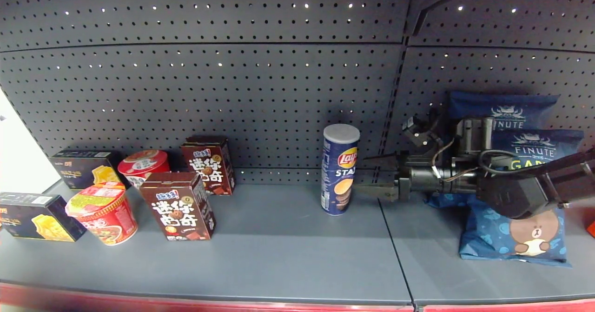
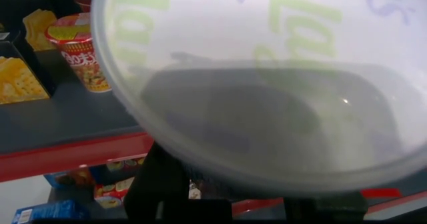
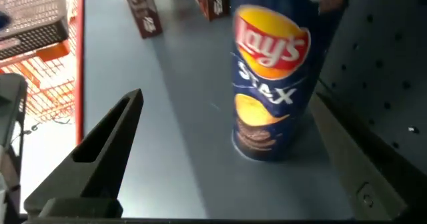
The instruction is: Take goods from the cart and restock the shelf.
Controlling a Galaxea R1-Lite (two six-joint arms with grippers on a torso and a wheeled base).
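Your right tool [image 1: 361, 175] stands spread wide and holds nothing, level with the chips can [image 1: 340, 169]. The can stands upright mid-shelf [image 1: 288, 237]. One fingertip [image 1: 367, 191] possibly touches its side.

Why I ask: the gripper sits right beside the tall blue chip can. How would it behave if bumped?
Likely tippy: the chip can stands tall on a narrow base, so a high sideways touch from the open right gripper might topple it. Once down, its round body would probably roll. It looks stiff, with a glossy, possibly slick wall.
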